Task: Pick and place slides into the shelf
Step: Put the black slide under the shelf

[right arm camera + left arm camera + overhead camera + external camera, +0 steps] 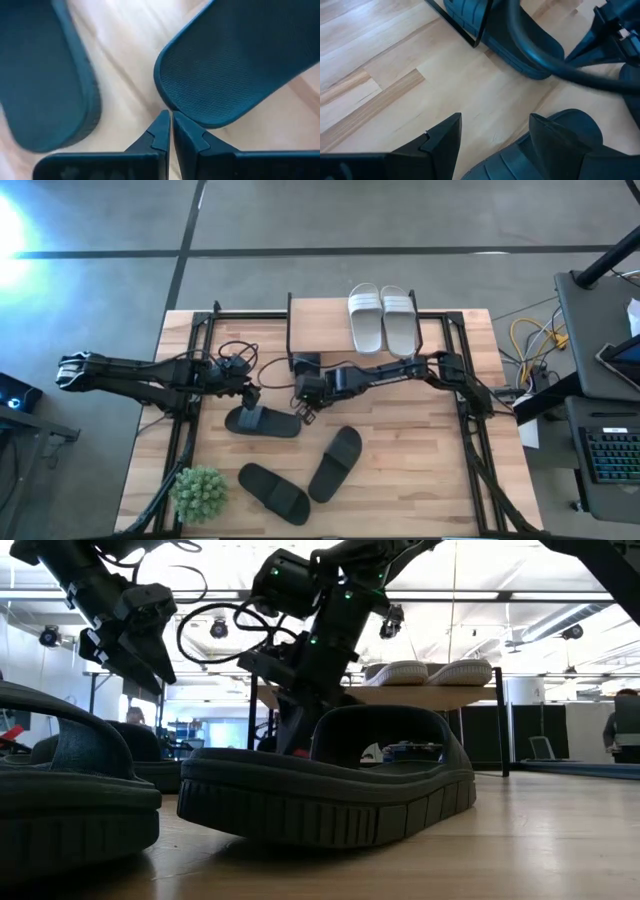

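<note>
Two white slides [382, 316]: we see them side by side on the shelf [318, 326] top.
Black slides: three on the table [420, 470].
Left gripper [246, 392]: fingers apart above one black slide [262, 421].
Right gripper [303, 409]: fingers pressed together, holding nothing.

Robotics lab/workshop: concrete floor [100, 220], ceiling track lights [50, 637], side desk w/ keyboard [612, 455]

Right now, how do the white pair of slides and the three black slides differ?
The white slides lie on the shelf top board, side by side and parallel; the black slides lie loose on the table at differing angles. The white ones have striped straps, as do the black ones. One black slide lies by both claws; no claw is at the white pair. All are open-toe slip-ons.
</note>
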